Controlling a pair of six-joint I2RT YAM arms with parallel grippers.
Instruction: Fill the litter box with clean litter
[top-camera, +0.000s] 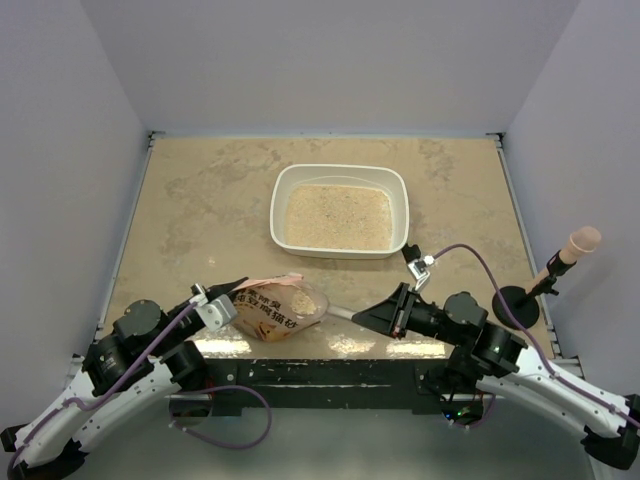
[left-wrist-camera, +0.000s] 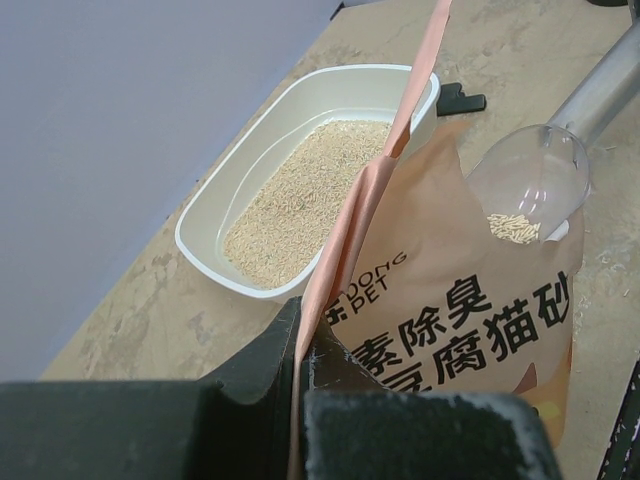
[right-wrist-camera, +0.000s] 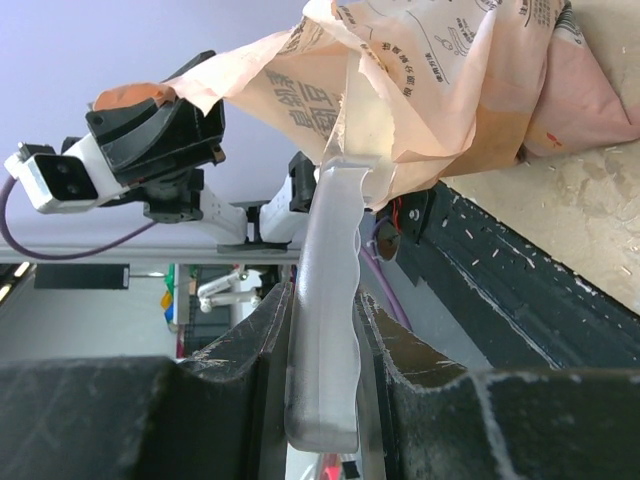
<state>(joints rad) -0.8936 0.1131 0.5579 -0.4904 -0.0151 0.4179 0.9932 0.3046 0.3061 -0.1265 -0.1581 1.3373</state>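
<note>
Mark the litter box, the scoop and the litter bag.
litter box (top-camera: 279, 212), top external view, left rim.
scoop (left-wrist-camera: 532, 180), left wrist view, clear bowl.
litter bag (left-wrist-camera: 450, 310), left wrist view, printed front.

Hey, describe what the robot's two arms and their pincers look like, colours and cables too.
The left arm and right arm both have white shells near the base and black rounded joints further up. Each carries a thin purple cable running to a small white camera box at the wrist. The left pincer and right pincer have black tapered fingers, lightly scuffed.
</note>
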